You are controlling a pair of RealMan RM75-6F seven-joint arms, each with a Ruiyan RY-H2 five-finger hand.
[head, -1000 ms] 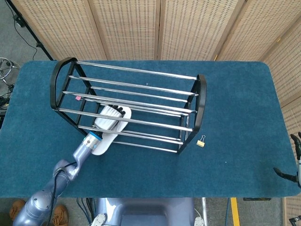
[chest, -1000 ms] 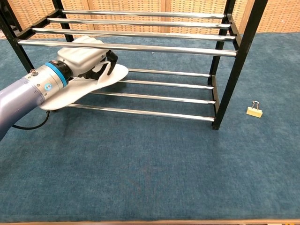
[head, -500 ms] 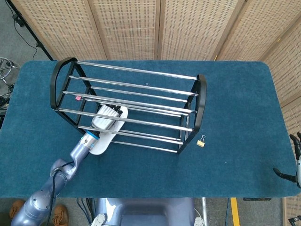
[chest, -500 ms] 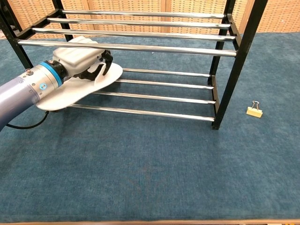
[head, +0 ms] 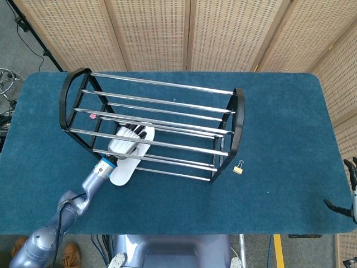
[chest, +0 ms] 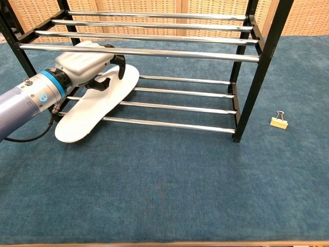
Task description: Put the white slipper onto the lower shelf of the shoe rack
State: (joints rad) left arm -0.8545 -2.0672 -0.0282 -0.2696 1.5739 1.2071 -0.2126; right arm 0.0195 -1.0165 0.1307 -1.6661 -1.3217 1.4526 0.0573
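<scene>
Left to right. Left hand (chest: 85, 66) — reaching in under the upper rail of the shoe rack (chest: 241, 77), its fingers (chest: 119, 63) curled over the toe end of the white slipper (chest: 97, 103); whether they pinch it or merely rest on it cannot be told. Compared with half a second earlier, the slipper is no longer carried: its toe half now lies across the chrome bars of the lower shelf (chest: 175, 105) and its heel juts out over the blue worktop (chest: 164, 190) in front of the rack. In the head view the slipper (head: 124, 170) likewise sticks out past the front bar. Judgement: placement is begun, not finished — a push further in seems needed. Further right, a binder clip (chest: 278, 121) lies apart from the rack. Right hand (head: 347, 190) — at the frame edge, fingers apart, holding nothing.
</scene>
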